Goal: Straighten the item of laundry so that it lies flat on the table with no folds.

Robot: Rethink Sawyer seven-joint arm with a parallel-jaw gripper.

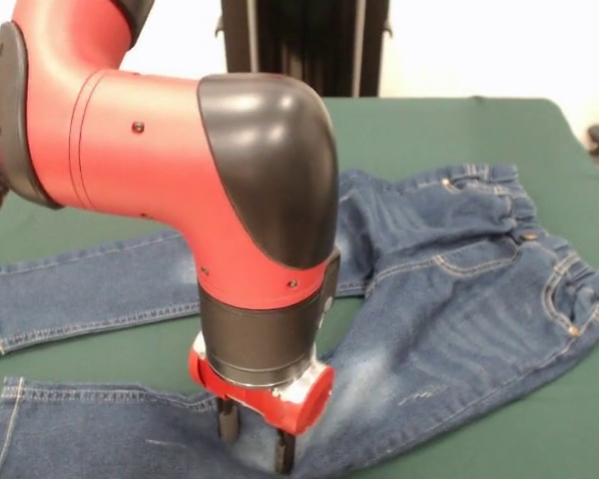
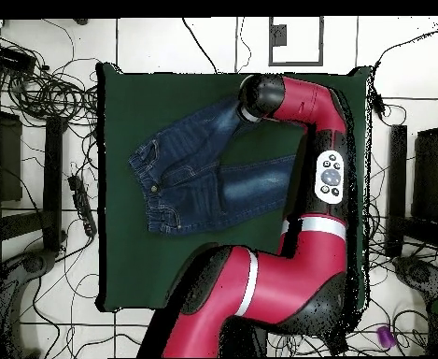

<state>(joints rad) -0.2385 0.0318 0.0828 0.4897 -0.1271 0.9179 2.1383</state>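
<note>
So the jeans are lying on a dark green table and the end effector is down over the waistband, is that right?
Not quite. The front view shows the end effector down over a leg of the jeans, near the knee, not the waistband. The dark green table part is right.

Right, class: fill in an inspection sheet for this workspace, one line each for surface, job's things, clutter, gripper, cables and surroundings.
Surface: green table, cloth-covered, far bigger than the garment.
Job's things: jeans lie spread, legs apart in a V, waistband bunched; creases show near the seat, so not fully flat.
Clutter: nothing seen on the table besides the jeans.
Gripper: gripper is open, fingers pointing down over one trouser leg near the table's edge; contact with the cloth cannot be judged.
Cables: many loose cables run over the floor around the table, none on it.
Surroundings: tiled floor, dark stands at the sides, a small purple object on the floor.
</note>
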